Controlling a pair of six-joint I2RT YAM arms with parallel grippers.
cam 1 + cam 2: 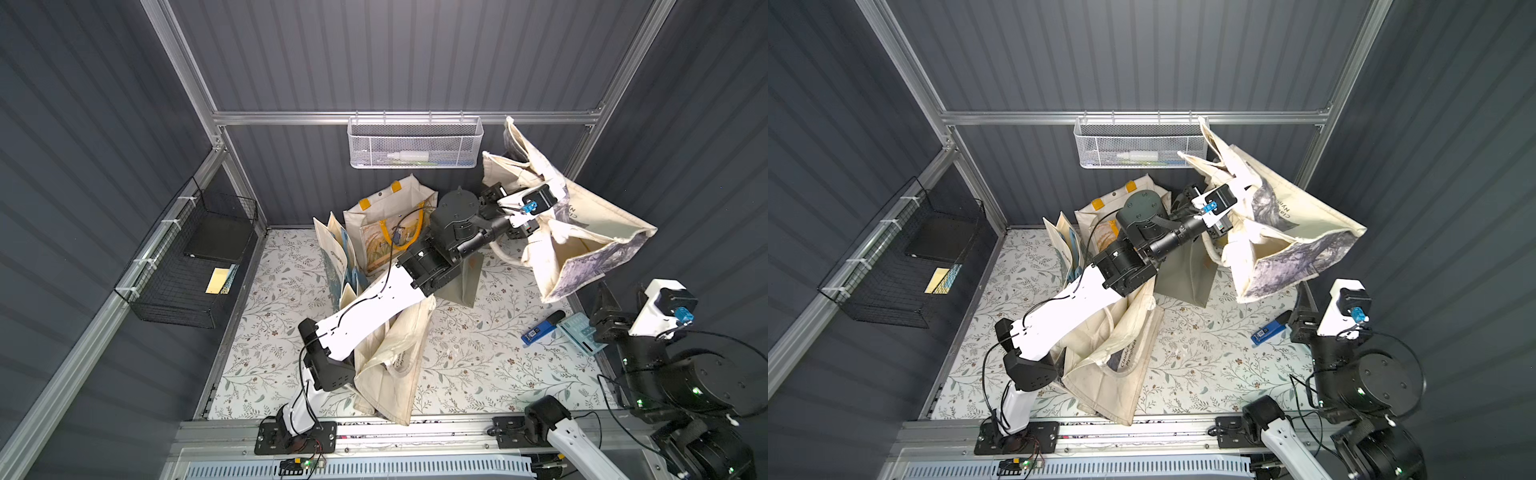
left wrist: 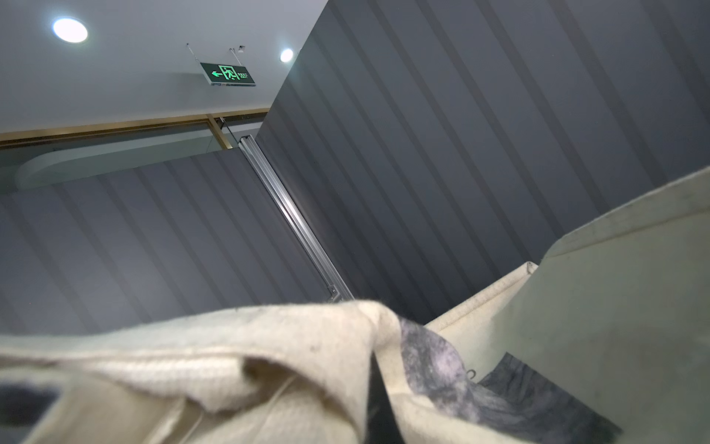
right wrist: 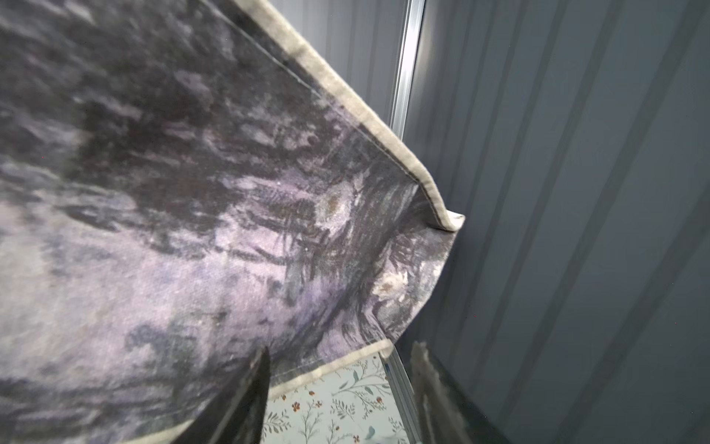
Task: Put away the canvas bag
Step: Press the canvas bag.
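Note:
The canvas bag [image 1: 582, 232] [image 1: 1287, 241], cream with a grey-purple print, hangs in the air at the back right corner, mouth spread open. My left gripper [image 1: 555, 189] [image 1: 1239, 185] is shut on its upper cloth near a handle. In the left wrist view the bag's cloth [image 2: 307, 346] covers the jaws. My right gripper [image 1: 619, 297] [image 3: 342, 392] stands open near the right edge, just under the bag's lowest corner, with only the floral table between its fingers. The printed side of the bag [image 3: 192, 192] fills the left part of the right wrist view.
A white mesh basket [image 1: 415, 143] hangs on the back rail, a black wire basket [image 1: 187, 266] on the left wall. A yellow-handled tote [image 1: 390, 220], a cream bag [image 1: 395, 361] and an olive bag [image 1: 465, 282] lie under the left arm. A blue device [image 1: 540, 330] lies at right.

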